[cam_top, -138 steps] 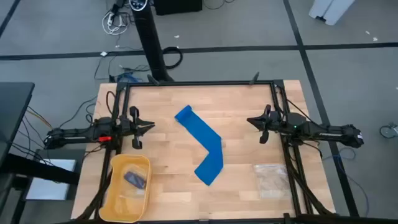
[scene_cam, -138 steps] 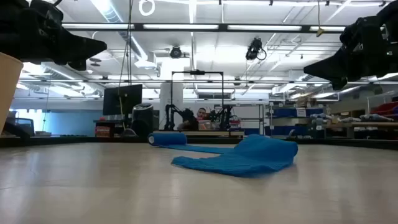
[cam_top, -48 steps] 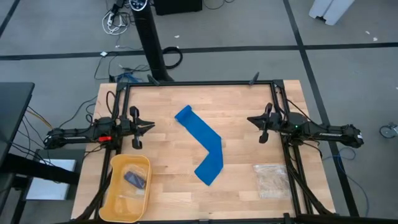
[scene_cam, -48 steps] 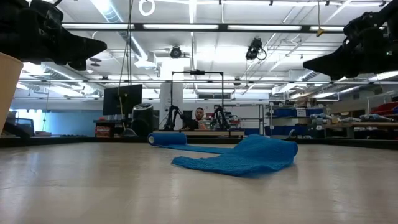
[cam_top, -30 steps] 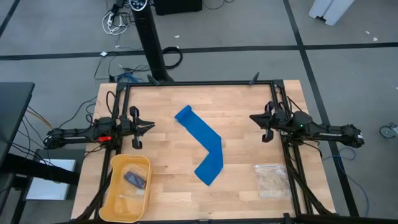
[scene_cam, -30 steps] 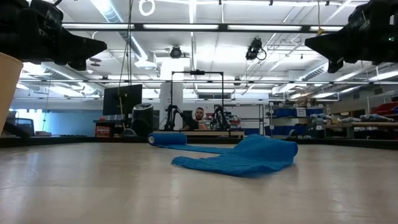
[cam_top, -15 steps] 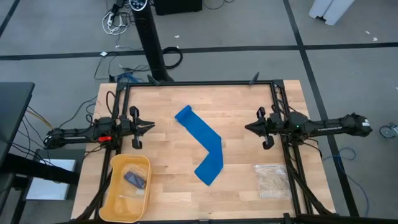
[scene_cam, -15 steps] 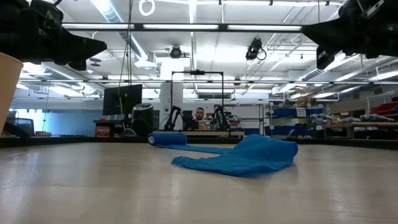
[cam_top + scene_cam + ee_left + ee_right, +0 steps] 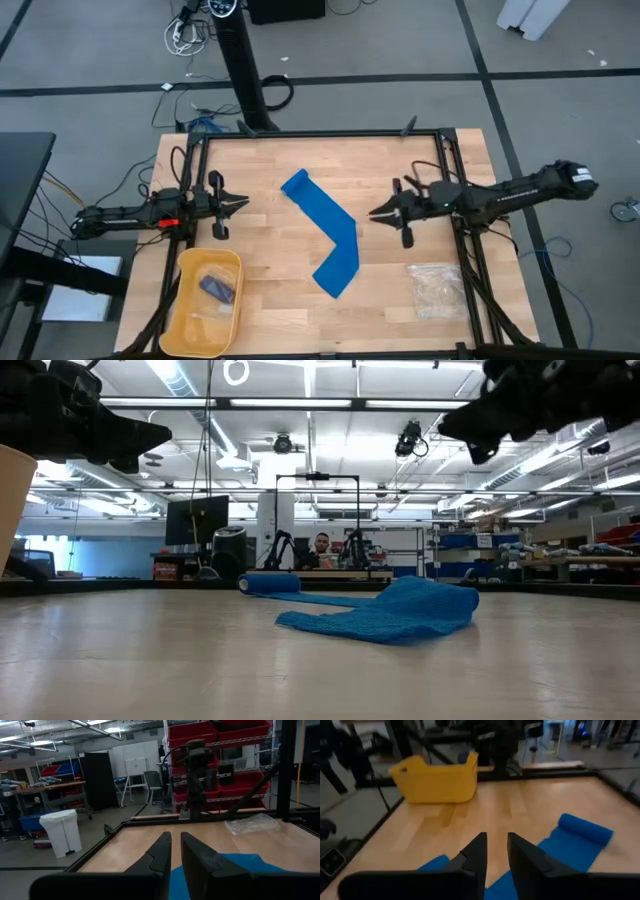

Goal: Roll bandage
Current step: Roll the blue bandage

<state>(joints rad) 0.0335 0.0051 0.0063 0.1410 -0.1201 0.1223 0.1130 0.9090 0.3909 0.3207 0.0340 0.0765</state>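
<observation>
The bright blue bandage (image 9: 330,228) lies flat on the wooden table in a bent strip. Its short rolled end (image 9: 296,184) is toward the far side and its flat end (image 9: 333,277) toward the near side. The low view shows the roll (image 9: 268,583) behind the rumpled bend (image 9: 400,610). My right gripper (image 9: 373,214) hovers just right of the bend, above the table, open with a gap (image 9: 497,845) and nothing in it. My left gripper (image 9: 243,201) waits at the table's left, a narrow gap (image 9: 176,851) between its fingers, holding nothing.
A yellow bin (image 9: 182,305) at the near left holds a dark packet (image 9: 217,288). A clear plastic bag (image 9: 435,288) lies at the near right. A black frame (image 9: 320,135) runs round the table. A person (image 9: 320,545) sits in the room beyond.
My right gripper has swung out from the table's right edge toward the left, up to the bandage's bend, rising and tipping a little downward. The bandage and my left arm have kept still.
</observation>
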